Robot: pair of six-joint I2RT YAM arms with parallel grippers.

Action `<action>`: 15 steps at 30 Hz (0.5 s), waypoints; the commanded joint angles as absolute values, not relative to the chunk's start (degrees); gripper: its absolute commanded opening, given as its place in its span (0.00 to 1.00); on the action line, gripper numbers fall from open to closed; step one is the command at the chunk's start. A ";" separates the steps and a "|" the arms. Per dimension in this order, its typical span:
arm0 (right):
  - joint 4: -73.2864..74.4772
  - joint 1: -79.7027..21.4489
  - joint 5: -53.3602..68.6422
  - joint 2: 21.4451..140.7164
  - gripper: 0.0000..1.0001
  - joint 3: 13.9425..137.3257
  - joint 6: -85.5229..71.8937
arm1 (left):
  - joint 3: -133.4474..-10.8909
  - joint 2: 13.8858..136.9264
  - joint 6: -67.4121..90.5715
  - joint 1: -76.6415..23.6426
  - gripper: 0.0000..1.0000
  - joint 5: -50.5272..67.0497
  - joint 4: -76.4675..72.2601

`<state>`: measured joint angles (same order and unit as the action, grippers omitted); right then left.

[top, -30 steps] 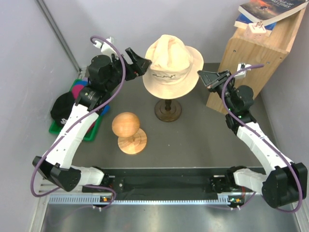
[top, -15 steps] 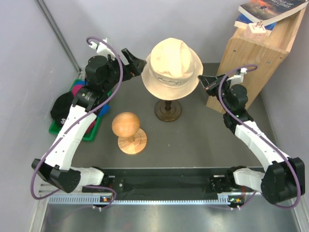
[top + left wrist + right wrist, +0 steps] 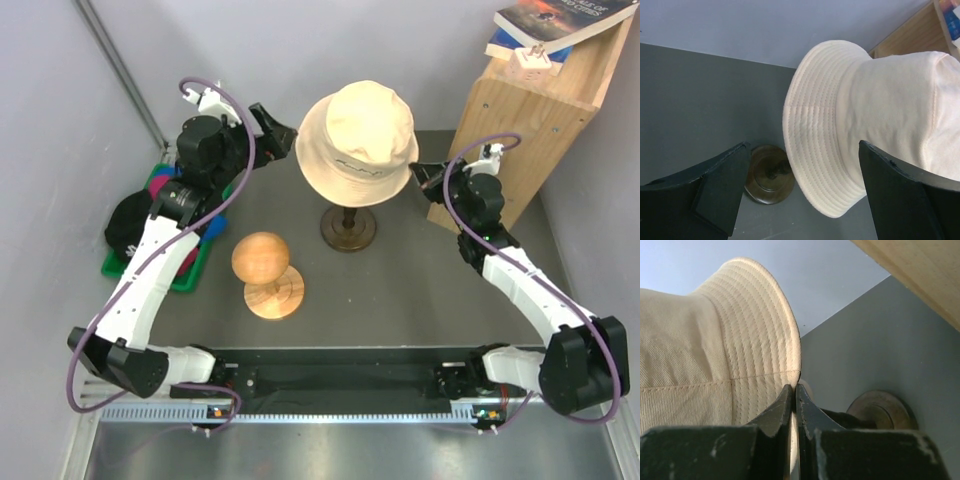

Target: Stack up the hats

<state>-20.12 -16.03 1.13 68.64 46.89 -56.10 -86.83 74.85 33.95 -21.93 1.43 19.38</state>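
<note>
Cream bucket hat (image 3: 355, 130): right pincer (image 3: 420, 177) clamped on its brim edge, left pincer (image 3: 275, 128) wide open, empty. That thin bite could slip, or tip the stand (image 3: 348, 228).

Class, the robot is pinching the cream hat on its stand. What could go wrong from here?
The right gripper pinches only the hat's brim edge, so the cloth might slip out.
The left gripper is open beside the opposite brim, so a one-sided pull might tilt the hat or tip its stand.
</note>
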 commanded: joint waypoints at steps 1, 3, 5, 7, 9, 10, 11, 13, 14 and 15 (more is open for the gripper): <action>-16.87 -16.79 -2.37 66.72 0.07 47.81 -50.63 | -86.22 72.25 31.82 -18.99 0.93 0.61 20.65; -16.96 -16.79 -2.55 65.92 0.17 47.73 -49.14 | -86.04 71.55 30.68 -16.71 0.94 0.53 22.14; -16.53 -16.96 -2.46 64.43 0.32 47.55 -48.08 | -86.04 70.40 29.10 -15.47 0.95 -1.84 25.29; -15.91 -16.96 -2.37 62.68 0.50 47.46 -46.59 | -86.40 69.52 25.85 -14.42 0.96 -5.52 27.76; -13.89 -16.96 -2.63 61.18 0.63 47.11 -45.01 | -86.75 68.56 22.43 -14.07 0.97 -10.69 32.14; -13.02 -17.05 -3.25 59.43 0.73 46.85 -44.65 | -86.75 68.38 21.28 -13.98 0.97 -12.46 33.82; -11.62 -17.05 -3.43 58.28 0.77 46.41 -43.87 | -86.66 68.12 20.14 -13.89 0.98 -14.83 35.23; -9.85 -17.05 -4.39 55.03 0.83 44.92 -43.24 | -85.96 67.85 16.80 -13.80 0.99 -22.21 39.71; -8.02 -17.14 -4.74 53.80 0.83 44.30 -42.81 | -85.70 67.85 15.66 -13.80 0.99 -25.02 41.21; -7.13 -17.14 -5.01 52.66 0.84 43.25 -42.63 | -85.26 67.94 15.47 -13.71 0.99 -28.09 42.87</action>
<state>-11.07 -16.45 -2.72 58.02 45.41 -45.89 -86.17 68.97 21.96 -14.17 -13.85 34.44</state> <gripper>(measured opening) 0.823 0.988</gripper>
